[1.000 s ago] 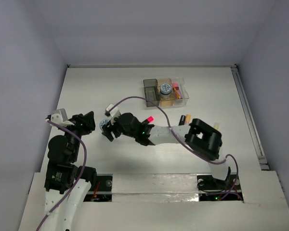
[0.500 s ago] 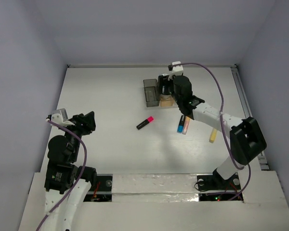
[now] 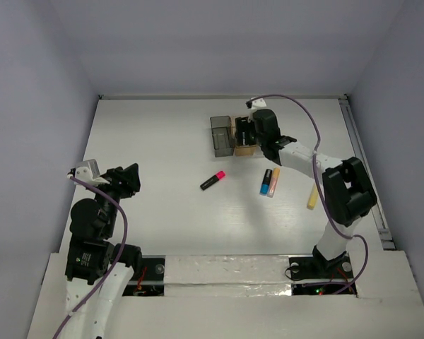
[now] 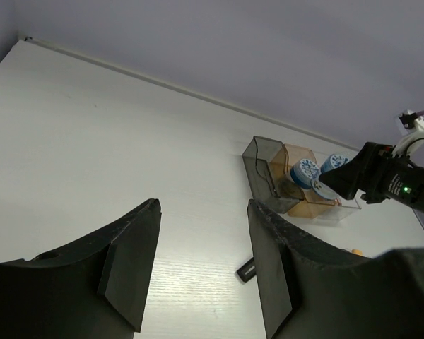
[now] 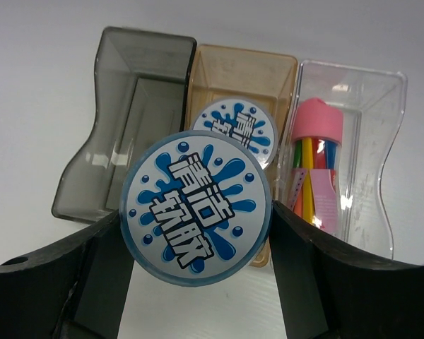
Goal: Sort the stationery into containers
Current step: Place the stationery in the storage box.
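Observation:
My right gripper is shut on a round blue-and-white disc, held just above the near side of the containers. Left to right stand the dark grey bin, the amber bin and the clear bin. A second disc lies in the amber bin. A pink-capped tube sits in the clear one. On the table lie a pink-black highlighter, a blue one, an orange one and a yellow one. My left gripper stands open with nothing in it at the near left.
A raised rail runs along the table's right edge. White walls close the back and both sides. The right arm's purple cable arcs above the bins.
The right arm swung from the left middle of the table across to the bins, carrying the disc. The left arm has stayed put.

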